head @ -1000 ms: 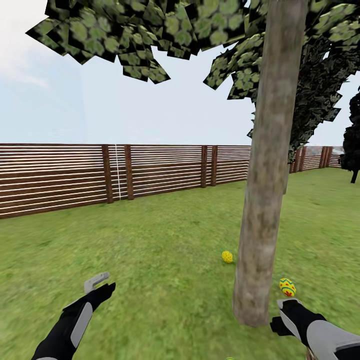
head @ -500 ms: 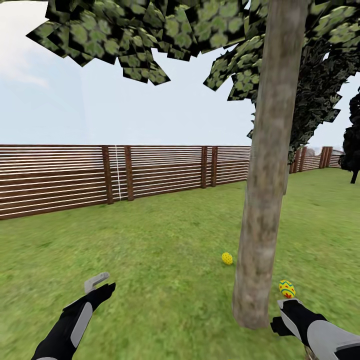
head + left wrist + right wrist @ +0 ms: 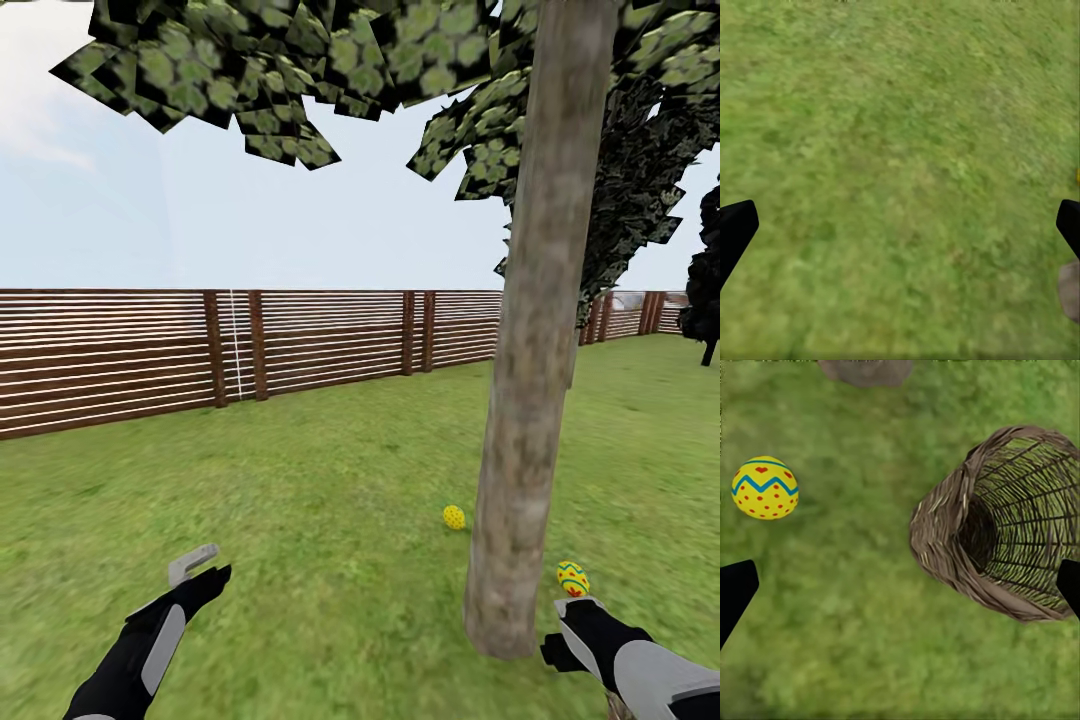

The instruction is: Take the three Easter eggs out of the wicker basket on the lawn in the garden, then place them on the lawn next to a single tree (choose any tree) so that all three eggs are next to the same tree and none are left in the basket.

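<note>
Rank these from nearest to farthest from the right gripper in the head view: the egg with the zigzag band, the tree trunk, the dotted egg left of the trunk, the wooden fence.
1. Zigzag egg, on the grass just beyond the right gripper.
2. Tree trunk, its base just to the gripper's left.
3. Dotted egg, on the lawn beyond the trunk's left side.
4. Wooden fence, far across the grass.

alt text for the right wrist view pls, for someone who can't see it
Looking down on the lawn, a brown wicker basket stands upright with nothing visible inside its open mouth. A yellow Easter egg with red dots and a blue-green zigzag rests on the grass apart from it, at the upper left of the view, above the left one of the open right end effector's dark fingertips.
</note>
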Tool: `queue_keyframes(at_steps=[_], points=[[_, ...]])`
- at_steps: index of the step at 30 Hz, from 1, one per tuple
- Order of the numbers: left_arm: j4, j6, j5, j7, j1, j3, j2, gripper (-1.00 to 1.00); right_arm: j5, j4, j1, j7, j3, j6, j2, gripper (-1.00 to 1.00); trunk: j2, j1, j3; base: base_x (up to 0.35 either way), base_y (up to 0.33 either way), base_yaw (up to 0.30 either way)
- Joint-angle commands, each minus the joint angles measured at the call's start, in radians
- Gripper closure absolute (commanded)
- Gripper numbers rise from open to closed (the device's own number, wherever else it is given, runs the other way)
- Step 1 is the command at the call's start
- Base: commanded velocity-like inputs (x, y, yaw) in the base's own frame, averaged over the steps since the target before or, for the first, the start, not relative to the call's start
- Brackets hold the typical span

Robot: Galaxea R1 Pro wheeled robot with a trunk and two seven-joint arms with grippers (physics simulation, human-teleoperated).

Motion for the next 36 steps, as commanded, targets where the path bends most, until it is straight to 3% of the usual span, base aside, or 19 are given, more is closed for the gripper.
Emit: queue_keyframes(at_steps=[1,36], points=[[-0.002,0.005,0.011,0.006,0.0,-0.001,0.0,-1.0,-0.01,-0.002,0.0,-0.004,0.007,0.006,0.0,-1.0,0.006,-0.004,0.002,0.0,0.0,0.0],[-0.002,0.007,0.011,0.006,0.0,-0.001,0.0,-1.0,-0.01,-0.002,0.0,-0.004,0.007,0.006,-0.002,-1.0,0.251,-0.138,0.112,0.0,0.0,-0.002]])
